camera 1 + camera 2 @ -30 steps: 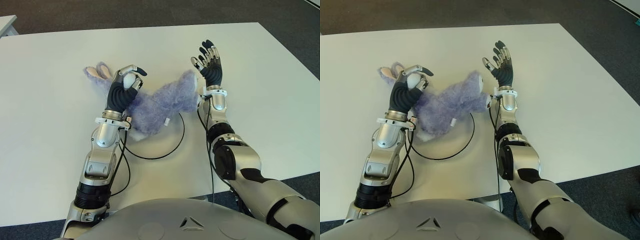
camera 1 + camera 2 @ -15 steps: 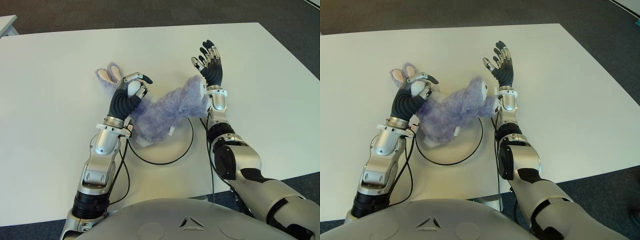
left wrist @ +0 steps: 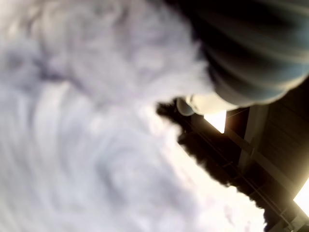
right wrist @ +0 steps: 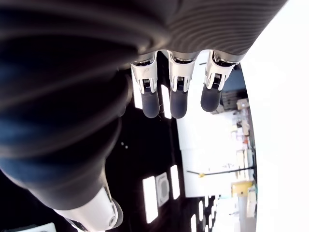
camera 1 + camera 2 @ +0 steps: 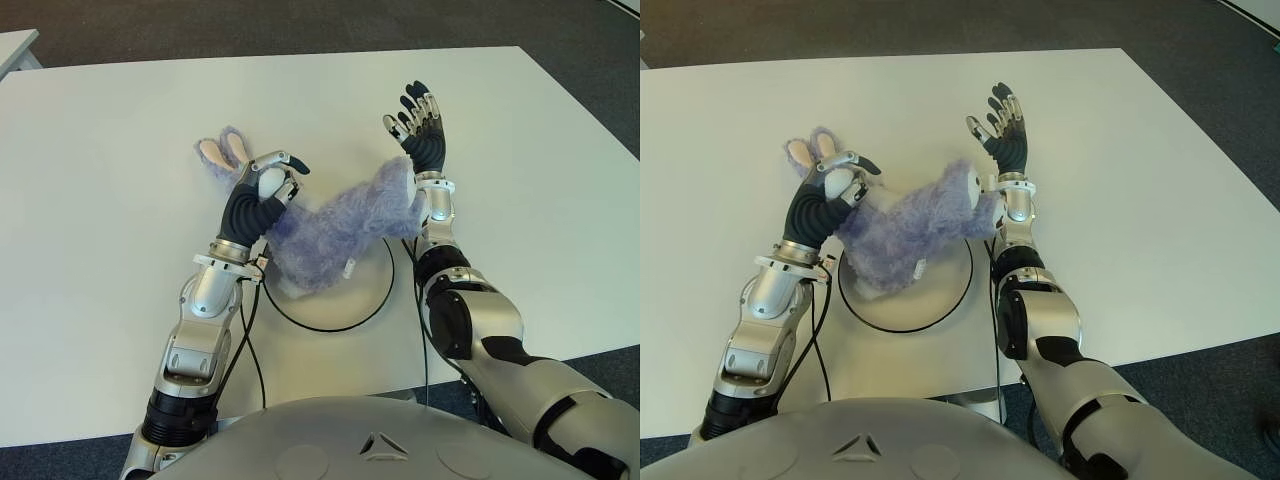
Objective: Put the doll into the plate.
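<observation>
A fluffy purple rabbit doll [image 5: 330, 225] with pink-lined ears [image 5: 222, 155] hangs over the white plate with a black rim [image 5: 330, 327] near the table's front middle. My left hand [image 5: 262, 190] is shut on the doll's neck, holding it up, and purple fur fills the left wrist view [image 3: 87, 145]. The doll's far end touches my right wrist. My right hand [image 5: 418, 125] stands upright at the plate's right, fingers [image 4: 176, 94] spread, holding nothing.
The white table [image 5: 120, 230] spreads wide to the left and behind. Black cables [image 5: 248, 330] run along my left forearm near the plate. Dark carpet [image 5: 600, 90] lies beyond the table's right edge.
My left hand has carried the doll rightward and toward me, so it now hangs over the plate. The plate's rim shows further right. The right hand has stayed still.
</observation>
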### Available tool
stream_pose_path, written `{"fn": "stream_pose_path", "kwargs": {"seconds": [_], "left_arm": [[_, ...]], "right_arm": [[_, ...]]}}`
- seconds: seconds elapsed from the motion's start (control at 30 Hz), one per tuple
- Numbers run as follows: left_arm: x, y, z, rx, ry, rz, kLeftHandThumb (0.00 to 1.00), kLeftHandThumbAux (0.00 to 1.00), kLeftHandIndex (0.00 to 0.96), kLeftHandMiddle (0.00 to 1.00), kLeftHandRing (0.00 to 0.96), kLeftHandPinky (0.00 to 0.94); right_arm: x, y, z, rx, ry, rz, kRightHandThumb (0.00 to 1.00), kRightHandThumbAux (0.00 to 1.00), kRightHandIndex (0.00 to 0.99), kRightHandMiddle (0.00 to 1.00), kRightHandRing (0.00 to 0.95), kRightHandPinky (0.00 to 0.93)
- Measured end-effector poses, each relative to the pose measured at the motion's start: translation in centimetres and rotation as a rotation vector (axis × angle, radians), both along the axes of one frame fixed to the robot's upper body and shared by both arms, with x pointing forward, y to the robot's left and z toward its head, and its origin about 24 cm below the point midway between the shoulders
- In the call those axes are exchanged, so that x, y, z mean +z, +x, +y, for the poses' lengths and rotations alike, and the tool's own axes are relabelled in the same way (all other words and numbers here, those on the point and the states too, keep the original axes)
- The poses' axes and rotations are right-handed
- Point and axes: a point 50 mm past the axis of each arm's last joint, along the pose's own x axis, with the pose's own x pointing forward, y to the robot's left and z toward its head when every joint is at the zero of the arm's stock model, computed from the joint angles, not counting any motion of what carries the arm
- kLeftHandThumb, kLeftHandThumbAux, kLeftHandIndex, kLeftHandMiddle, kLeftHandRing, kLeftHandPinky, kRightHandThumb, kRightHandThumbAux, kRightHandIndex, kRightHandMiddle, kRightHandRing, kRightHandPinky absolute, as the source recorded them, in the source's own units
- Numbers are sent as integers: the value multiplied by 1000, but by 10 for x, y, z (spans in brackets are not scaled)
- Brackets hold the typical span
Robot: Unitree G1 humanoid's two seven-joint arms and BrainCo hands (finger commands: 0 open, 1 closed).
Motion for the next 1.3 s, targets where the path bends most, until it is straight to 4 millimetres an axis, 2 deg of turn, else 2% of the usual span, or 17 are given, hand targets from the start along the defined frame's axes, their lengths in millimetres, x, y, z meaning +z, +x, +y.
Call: {"fn": "stream_pose_path", "kwargs": {"seconds": [0.43,0.63,0.67,0.77,0.8,0.83,0.87,0.93,0.97,1.0,1.03,1.07,1.17,1.2,1.3], "left_arm": [[-2,0,0,-6,-6,-10,723,698,442,808,819,829],[-2,1,0,-6,-7,-8,719,698,441,785,795,788],[-2,1,0,-6,-7,-8,714,700,436,746,749,728],[-2,2,0,-6,-4,-8,711,701,433,705,704,665],[-2,3,0,-7,-4,-10,705,704,428,642,631,587],[-2,3,0,-8,-3,-12,704,704,427,631,618,573],[-2,3,0,-8,0,-17,697,707,420,540,548,518],[-2,5,-1,-8,6,-26,696,707,418,512,527,501],[-2,5,-1,-6,9,-30,689,710,411,426,457,444],[-3,5,-1,-5,13,-34,682,713,405,332,349,348],[-3,6,-1,0,17,-39,680,713,404,316,331,331],[-2,6,-1,4,22,-45,360,614,133,210,207,185],[-3,5,-1,12,32,-64,285,584,70,161,151,122],[-3,5,-1,12,36,-71,239,553,26,106,96,67],[-5,6,-2,16,59,-99,204,531,1,67,55,24]], "right_arm": [[0,0,0,0,0,1,282,851,102,109,94,101],[0,0,0,-1,1,1,293,840,106,106,92,103],[0,0,0,-1,1,1,293,838,108,107,93,106],[0,0,0,-1,2,1,295,836,110,107,93,104],[0,0,0,-1,2,1,297,835,111,107,90,100],[0,0,0,-1,2,1,297,835,111,106,90,99],[0,0,0,-1,2,1,298,833,110,104,87,94],[0,0,0,0,2,1,299,833,110,104,86,93],[0,0,0,0,2,1,298,832,109,102,84,90],[0,0,0,0,2,1,297,833,108,101,83,90],[0,0,0,1,2,1,296,833,108,101,83,90],[0,0,0,1,2,0,287,835,105,100,81,89],[0,0,1,2,2,0,282,836,104,99,81,89],[0,0,1,2,1,0,282,841,104,102,84,97],[0,0,1,3,1,0,284,846,106,105,87,100]]}}
